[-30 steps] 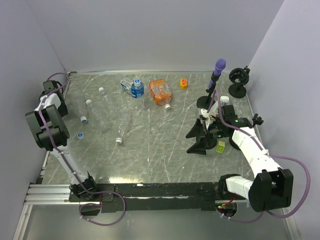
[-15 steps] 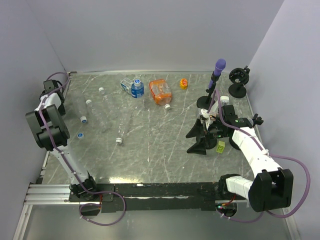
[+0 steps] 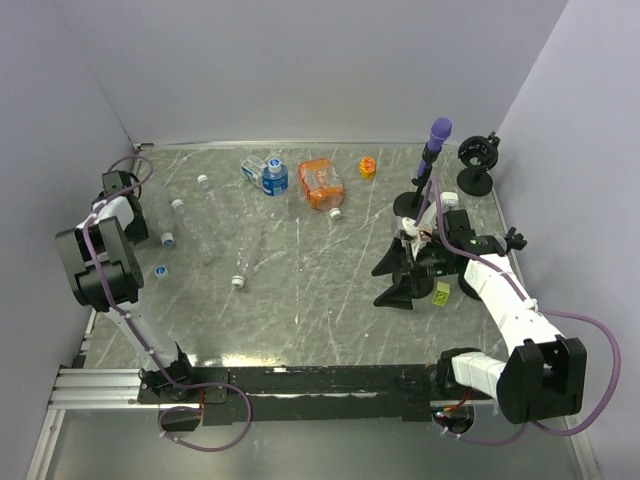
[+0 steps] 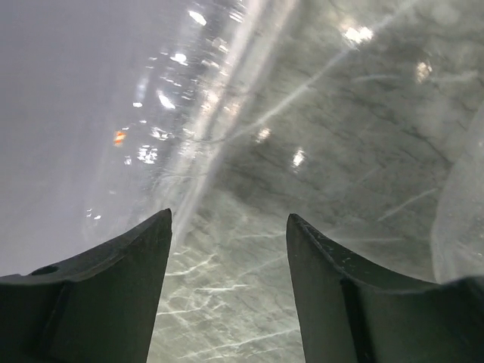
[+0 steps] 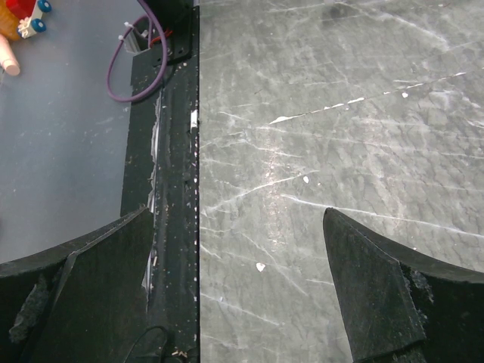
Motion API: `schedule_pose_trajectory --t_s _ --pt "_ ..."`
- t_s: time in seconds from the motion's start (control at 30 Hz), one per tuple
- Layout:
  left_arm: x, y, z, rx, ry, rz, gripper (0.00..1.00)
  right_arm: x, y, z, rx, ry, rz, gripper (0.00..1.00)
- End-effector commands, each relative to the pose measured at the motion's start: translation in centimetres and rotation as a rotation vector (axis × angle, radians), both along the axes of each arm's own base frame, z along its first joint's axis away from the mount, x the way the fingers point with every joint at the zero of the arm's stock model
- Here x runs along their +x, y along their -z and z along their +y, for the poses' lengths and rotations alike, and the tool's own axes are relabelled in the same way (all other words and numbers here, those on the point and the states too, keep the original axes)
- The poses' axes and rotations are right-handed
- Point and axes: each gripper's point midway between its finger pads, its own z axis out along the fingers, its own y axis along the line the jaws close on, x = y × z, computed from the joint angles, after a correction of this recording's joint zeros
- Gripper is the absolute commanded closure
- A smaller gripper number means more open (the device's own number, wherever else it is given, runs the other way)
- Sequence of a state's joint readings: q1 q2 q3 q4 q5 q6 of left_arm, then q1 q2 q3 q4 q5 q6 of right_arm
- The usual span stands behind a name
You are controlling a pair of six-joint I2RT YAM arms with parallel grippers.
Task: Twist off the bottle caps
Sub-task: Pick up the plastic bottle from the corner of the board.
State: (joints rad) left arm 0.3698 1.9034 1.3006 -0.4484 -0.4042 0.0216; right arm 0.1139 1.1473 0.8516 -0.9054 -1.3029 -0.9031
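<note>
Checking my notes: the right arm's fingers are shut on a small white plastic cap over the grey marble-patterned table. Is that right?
Not quite. The right arm's fingers are not shut on a cap: they stand wide open with nothing between them, over the grey marble-patterned table. The right wrist view shows this.

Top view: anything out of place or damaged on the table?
The orange bottle looks crumpled and lies on its side at the back. The clear bottles lie flat too. A blue cap seems loose near the left edge. No spill visible.
</note>
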Motion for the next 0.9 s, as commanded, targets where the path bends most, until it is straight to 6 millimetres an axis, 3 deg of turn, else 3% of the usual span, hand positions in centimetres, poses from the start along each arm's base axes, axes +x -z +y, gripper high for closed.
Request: schedule_pose_trajectory --t_s 0.0,0.17,0.37,0.87 --pt "1.4 -5.4 1.9 0.128 -0.044 -0.135 0.33 0.3 -1.1 0.1 0.036 -0.013 -0.038 0.01" --pt "1.7 -6.5 2.7 0.179 -0.04 -0.144 0.27 0.4 -1.0 0.2 0.038 -0.017 -0.032 0.01" --pt "1.3 -4.3 3.3 0.196 -0.011 -0.043 0.25 0.3 -0.9 0.1 0.035 -0.017 -0.029 0.01" --pt "1.6 -2.3 4.5 0.261 0.049 0.08 0.28 0.3 -1.2 0.1 0.038 -0.022 -0.032 0.01"
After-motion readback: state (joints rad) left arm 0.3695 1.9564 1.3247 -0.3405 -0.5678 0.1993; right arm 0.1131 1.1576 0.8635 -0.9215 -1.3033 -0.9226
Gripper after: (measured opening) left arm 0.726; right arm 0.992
